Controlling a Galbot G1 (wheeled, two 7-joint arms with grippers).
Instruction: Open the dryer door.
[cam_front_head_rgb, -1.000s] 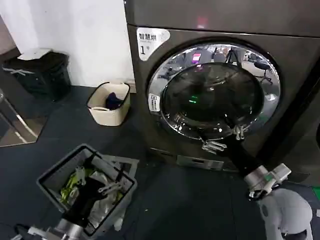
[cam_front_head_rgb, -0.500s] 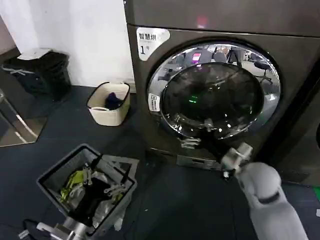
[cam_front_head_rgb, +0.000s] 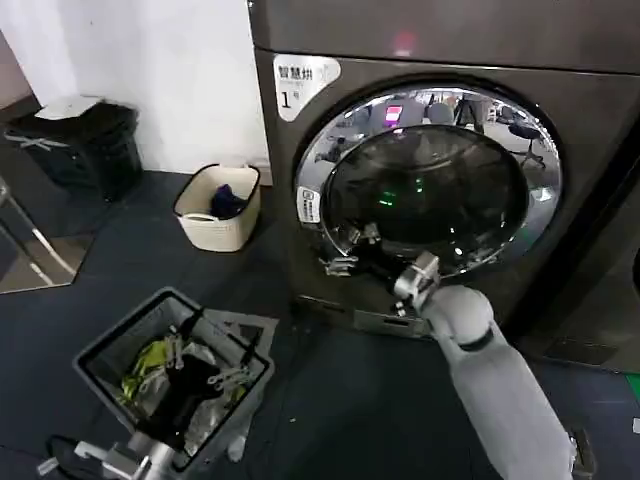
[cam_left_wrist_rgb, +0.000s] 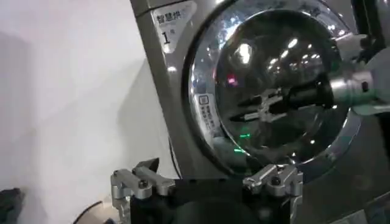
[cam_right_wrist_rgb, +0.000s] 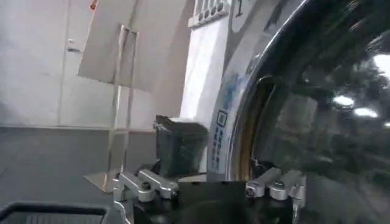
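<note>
The dryer (cam_front_head_rgb: 400, 40) is a big dark grey-brown machine with a white "1" label (cam_front_head_rgb: 305, 80). Its round dryer door (cam_front_head_rgb: 430, 190), a chrome ring around dark glass, sits flush against the front. My right gripper (cam_front_head_rgb: 343, 252) is open at the lower left of the chrome ring, one finger on either side of the rim. The right wrist view has the right gripper (cam_right_wrist_rgb: 210, 182) spread wide, with the dryer door's (cam_right_wrist_rgb: 317, 109) ring edge just ahead. My left gripper (cam_left_wrist_rgb: 207, 182) hangs open and empty well back from the dryer door (cam_left_wrist_rgb: 274, 91), facing the right gripper (cam_left_wrist_rgb: 250, 109).
A grey crate of laundry (cam_front_head_rgb: 100, 350) stands on the dark floor at front left. A cream basket (cam_front_head_rgb: 220, 230) sits by the dryer's left corner. A black bin (cam_front_head_rgb: 80, 150) stands against the wall, and a metal stand (cam_front_head_rgb: 30, 250) at the far left.
My right arm has swung left across the lower part of the door, from below its right side to the ring's lower left rim. The door has not moved.
</note>
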